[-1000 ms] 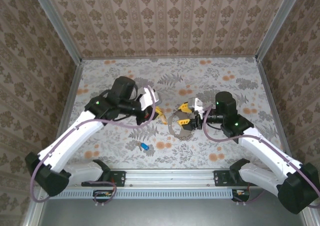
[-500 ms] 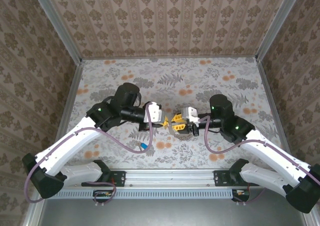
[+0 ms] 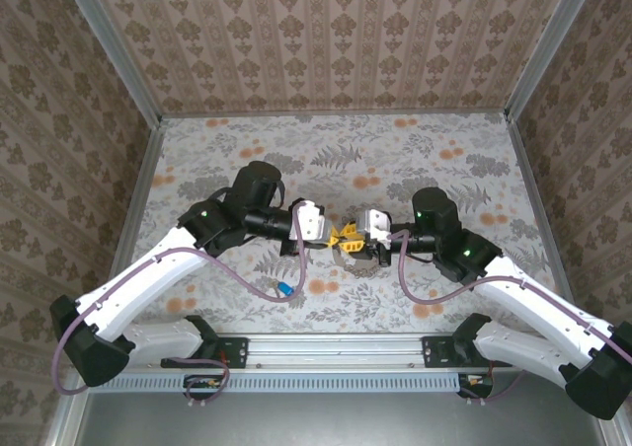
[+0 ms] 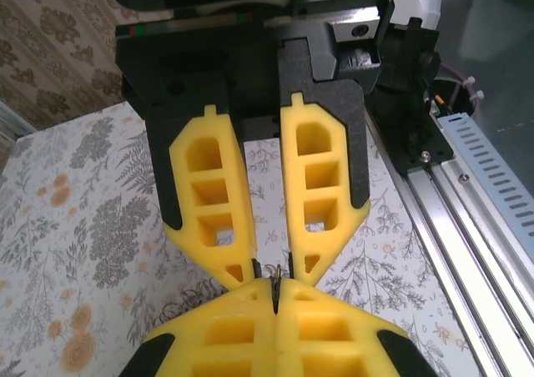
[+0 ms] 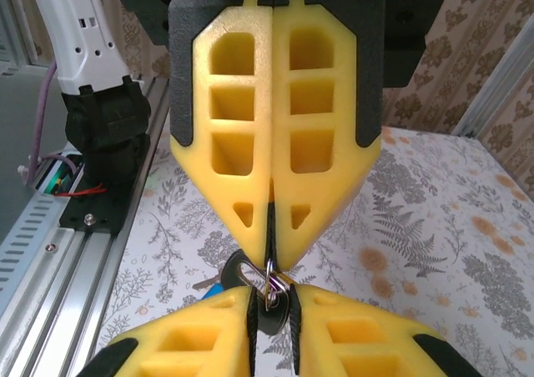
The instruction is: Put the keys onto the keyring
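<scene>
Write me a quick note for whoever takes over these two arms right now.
Left gripper: jaws shut on a thin metal sliver; which piece it is, I cannot tell.
Right gripper: jaws nearly closed on silvery loops, apparently the keyring.
The two grippers meet tip to tip.
Blue key: lying loose on the table.
Done: blue key not yet on the ring.
Left: thread the keys on.
</scene>
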### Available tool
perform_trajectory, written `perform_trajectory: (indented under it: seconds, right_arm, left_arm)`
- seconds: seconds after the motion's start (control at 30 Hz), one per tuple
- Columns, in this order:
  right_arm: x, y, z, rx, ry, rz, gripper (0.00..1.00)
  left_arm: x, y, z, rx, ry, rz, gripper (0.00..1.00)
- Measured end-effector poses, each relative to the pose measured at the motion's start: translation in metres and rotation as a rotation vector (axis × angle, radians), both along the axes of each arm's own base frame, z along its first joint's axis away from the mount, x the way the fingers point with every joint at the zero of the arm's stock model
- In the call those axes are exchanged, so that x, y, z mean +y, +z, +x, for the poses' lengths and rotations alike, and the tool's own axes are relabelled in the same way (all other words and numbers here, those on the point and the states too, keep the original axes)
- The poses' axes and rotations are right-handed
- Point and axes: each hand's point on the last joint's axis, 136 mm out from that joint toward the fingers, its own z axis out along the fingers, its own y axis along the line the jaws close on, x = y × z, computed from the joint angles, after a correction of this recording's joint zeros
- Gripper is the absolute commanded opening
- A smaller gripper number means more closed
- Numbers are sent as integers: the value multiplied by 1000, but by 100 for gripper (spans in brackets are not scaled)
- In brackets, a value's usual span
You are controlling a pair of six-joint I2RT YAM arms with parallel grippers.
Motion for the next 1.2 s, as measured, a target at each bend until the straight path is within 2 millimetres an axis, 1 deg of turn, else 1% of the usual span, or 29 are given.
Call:
perform_trajectory:
  seconds: [0.1, 0.23, 0.33, 0.47, 0.5, 0.57, 0.67, 0.73, 0.77, 0.87, 0.93, 1.0, 1.2]
  right_arm:
    - [0, 1, 0, -3, -3, 4, 16]
    - [-1, -1, 1, -3, -14, -1, 15]
    - [-2, -2, 2, -6, -21, -3, 7]
    - [-4, -2, 2, -11, -33, -3, 5]
    - [-5, -2, 2, -13, -36, -3, 9]
    - [-5, -1, 2, -14, -41, -2, 25]
    - [-6, 2, 1, -29, -46, 5, 29]
    - [-8, 5, 1, -40, -53, 10, 30]
    - [-8, 6, 1, -43, -58, 11, 30]
    - [-10, 6, 1, -49, -66, 12, 25]
    - [-10, 4, 1, -44, -69, 11, 24]
    - [-10, 3, 1, -42, -73, 9, 20]
    - [-10, 2, 5, -23, -90, 13, 15]
  left_arm:
    - [-1, 0, 0, 4, -5, -3, 0]
    - [-3, -3, 2, 11, -4, 2, 0]
    - [-4, -4, 3, 18, 1, 5, 0]
    - [-4, -4, 4, 25, 9, 5, 0]
    - [-4, -3, 4, 26, 10, 3, 0]
    - [-5, -3, 4, 27, 11, 1, 0]
    - [-6, -4, 5, 28, 13, 3, 0]
    - [-6, -5, 6, 27, 18, 7, 0]
    - [-6, -5, 7, 27, 19, 7, 0]
    - [-6, -5, 7, 26, 19, 6, 0]
    - [-7, -5, 7, 27, 21, 4, 0]
    - [-7, -4, 8, 27, 23, -1, 0]
    - [-9, -5, 9, 36, 29, -6, 0]
